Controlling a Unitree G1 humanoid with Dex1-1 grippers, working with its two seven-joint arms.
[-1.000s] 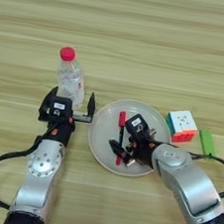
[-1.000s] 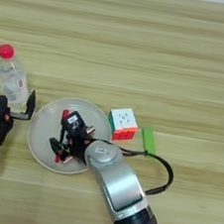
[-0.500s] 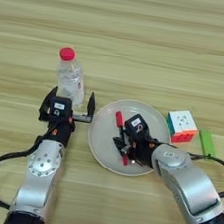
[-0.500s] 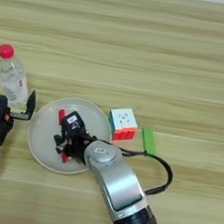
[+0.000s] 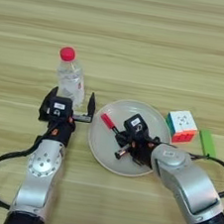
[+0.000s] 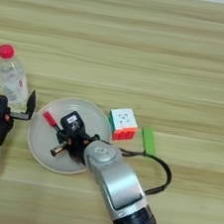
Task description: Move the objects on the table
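Right end effector (image 5: 130, 142) is down over the round white plate (image 5: 104, 150), black fingers closed around the red marker pen (image 5: 111, 126). The pen lies slanted inside the plate, its red end pointing up toward the plate's left rim and its other end down near the plate's middle. The plate sits on the light-brown striped bench (image 5: 141, 53), pale and shallow.

Left end effector (image 5: 68, 106) waits just left of the plate, fingers spread wide open and holding nothing, right below the clear plastic bottle (image 5: 70, 81). The bottle stands upright with its red cap on top.

Over to the right, the small colourful puzzle cube (image 5: 182, 126) sits just beside the plate's right rim, white face up, red and green sides showing. The flat green block (image 5: 208, 142) lies near the cube, further right.
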